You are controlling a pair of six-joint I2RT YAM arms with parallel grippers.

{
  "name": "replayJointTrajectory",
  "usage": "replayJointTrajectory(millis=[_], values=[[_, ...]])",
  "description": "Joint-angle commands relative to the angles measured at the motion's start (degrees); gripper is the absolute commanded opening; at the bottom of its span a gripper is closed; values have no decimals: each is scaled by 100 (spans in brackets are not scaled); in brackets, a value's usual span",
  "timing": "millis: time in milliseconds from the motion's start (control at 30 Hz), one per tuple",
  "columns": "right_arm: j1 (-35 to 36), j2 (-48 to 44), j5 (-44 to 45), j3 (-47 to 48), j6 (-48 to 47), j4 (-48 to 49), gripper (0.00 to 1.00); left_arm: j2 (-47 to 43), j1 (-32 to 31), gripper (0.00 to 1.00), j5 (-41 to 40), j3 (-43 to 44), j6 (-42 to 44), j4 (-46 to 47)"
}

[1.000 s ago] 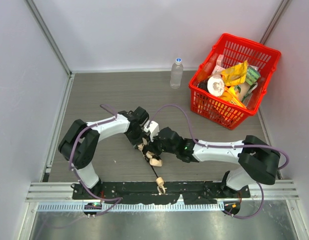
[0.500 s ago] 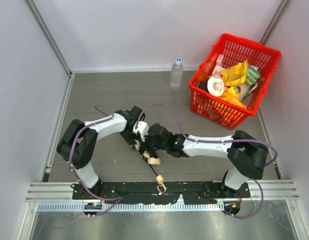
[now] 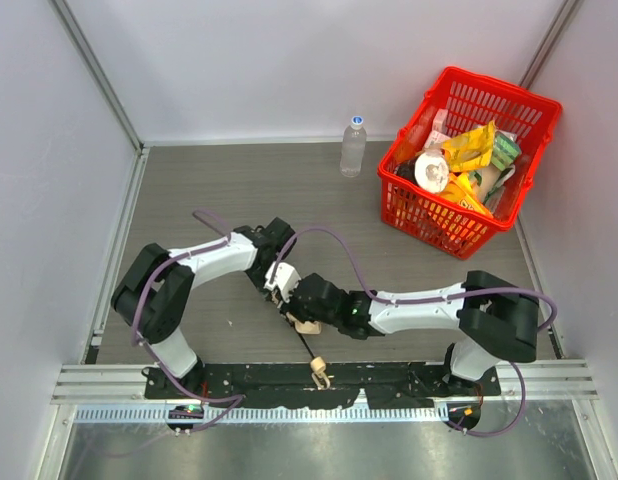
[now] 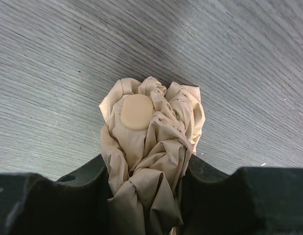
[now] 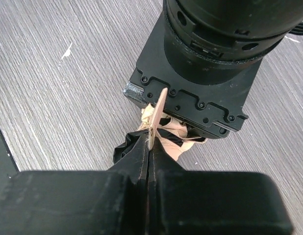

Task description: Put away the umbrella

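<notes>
The umbrella [image 3: 307, 325] lies on the table [image 3: 219, 190] toward 6 o'clock, close to the arm bases. Its handle [image 3: 318, 374] points to 6 o'clock from the bundled cloth. The left gripper [image 4: 145, 165] is clamped around the crumpled cream fabric. The right gripper [image 5: 149, 145] has its fingers pressed together on the thin strap [image 5: 160, 104], which stands up toward 12 o'clock. A red basket [image 3: 534, 110] stands at 2 o'clock, well apart.

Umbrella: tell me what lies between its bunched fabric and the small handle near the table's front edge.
The top view shows only the umbrella's own thin black shaft spanning that gap, down to the handle; nothing else lies there.
</notes>
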Motion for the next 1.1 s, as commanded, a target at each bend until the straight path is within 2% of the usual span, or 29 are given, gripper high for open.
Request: replayJointTrajectory(millis=[0,133,300,400,567,667,733,867,1067], values=[[695,-257,-663,369,-196,1166,1,539,-65,0,-1164,-476,-648,1372],[1266,120,-128,984,-968,242,1,486,-74,0,-1279,-476,-692,1346],[1460,595,67,1205,-1174,21,1,451,-162,0,-1455,-529,-701,1442],[1442,473,-11,994,-1077,144,1,363,-188,0,-1455,-704,-710,1661],[1241,473,-870,1213,-954,-768,1,301,-188,0,-1420,-871,-719,1960],[1030,543,-1451,1275,-726,-937,1,310,-197,0,-1402,-880,-701,1996],[828,561,-1874,1205,-480,-833,1,284,-188,0,-1394,-1003,-701,2188],[363,464,-2620,713,73,37,4,222,-188,0,-1394,-1065,-631,2295],[115,490,-2956,607,365,171,6,240,-171,0,-1376,-1127,-631,2418]])
